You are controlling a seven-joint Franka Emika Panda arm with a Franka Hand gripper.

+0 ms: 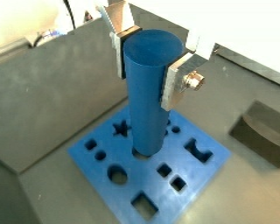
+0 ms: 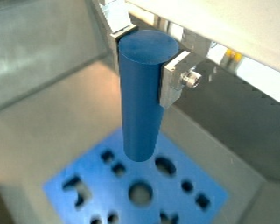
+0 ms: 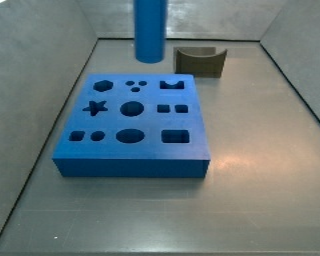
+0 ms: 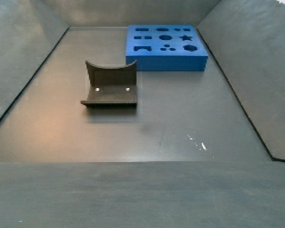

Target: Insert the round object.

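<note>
My gripper (image 1: 145, 74) is shut on the round object (image 1: 149, 96), a tall smooth blue cylinder peg, gripped near its top end and held upright. Both wrist views show it between the silver fingers (image 2: 171, 80), with the gripper (image 2: 145, 68) above the flat blue block (image 1: 154, 171) with shaped holes. The peg's lower end hangs in the air over the block's holes. In a side view the peg (image 3: 149, 28) hovers above the far part of the block (image 3: 133, 125); the gripper is out of that frame. In the other side view (image 4: 166, 46) the block and the dark notched piece show, without the peg.
A small dark olive piece with a curved notch (image 3: 200, 62) stands on the floor beside the block; it also shows in a side view (image 4: 109, 86) and a wrist view (image 1: 265, 129). Grey walls (image 3: 43, 60) enclose the floor on all sides.
</note>
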